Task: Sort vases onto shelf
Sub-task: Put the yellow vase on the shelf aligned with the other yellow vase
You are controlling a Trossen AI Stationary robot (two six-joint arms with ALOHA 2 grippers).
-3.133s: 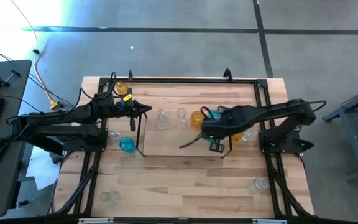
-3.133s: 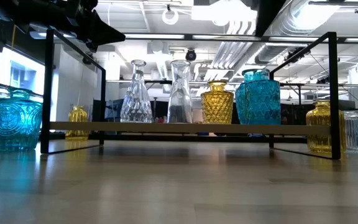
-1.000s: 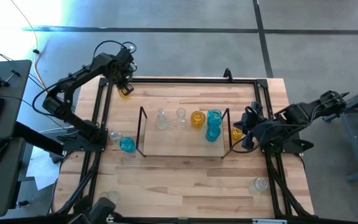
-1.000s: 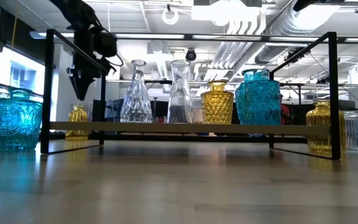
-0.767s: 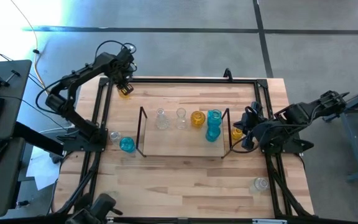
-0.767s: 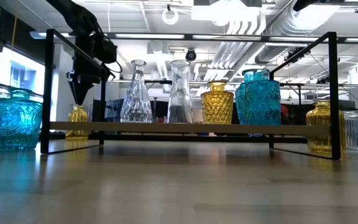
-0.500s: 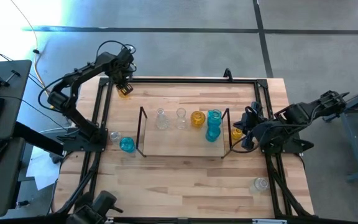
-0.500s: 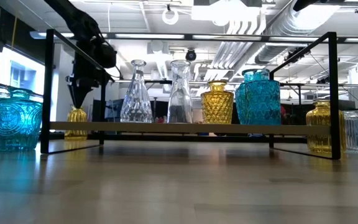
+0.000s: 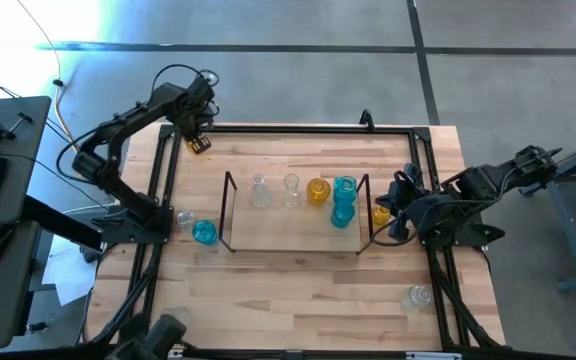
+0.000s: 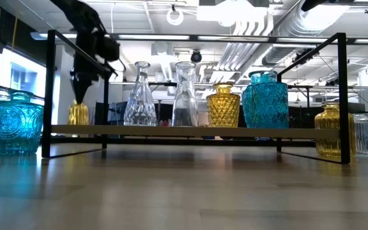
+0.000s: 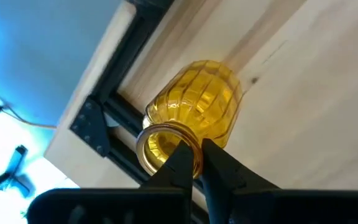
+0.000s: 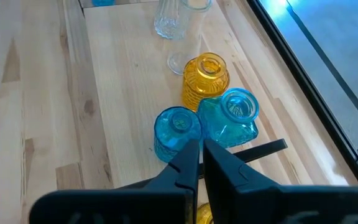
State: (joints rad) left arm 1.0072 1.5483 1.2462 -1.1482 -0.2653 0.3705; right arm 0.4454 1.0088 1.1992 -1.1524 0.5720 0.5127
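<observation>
Left gripper (image 11: 194, 163) is seen at the upper left of the high view, over the table's far left corner, its fingers pinched on the rim of a small amber vase (image 11: 194, 106) that stands beside the black table frame (image 11: 98, 127). In the low view this vase (image 10: 78, 113) appears at the left, behind the shelf's left wire upright, with the left arm coming down onto it from above.

The shelf (image 9: 268, 238) is placed at the centre of the table (image 9: 298, 290). On it, in a row from left to right of the high view, are noted two clear vases (image 9: 259, 190), one amber vase (image 9: 317, 190) and two turquoise vases (image 9: 344, 200) touching each other.

Off the shelf are recorded: a turquoise vase (image 9: 204, 232) and a clear one just left of the left upright, an amber vase (image 9: 381, 214) just right of the right upright, and a clear vase (image 9: 420, 295) at the lower right.

Right gripper (image 12: 201, 155) is held at the right end of the shelf, fingers pressed together and gripping nothing, pointed toward the turquoise pair
</observation>
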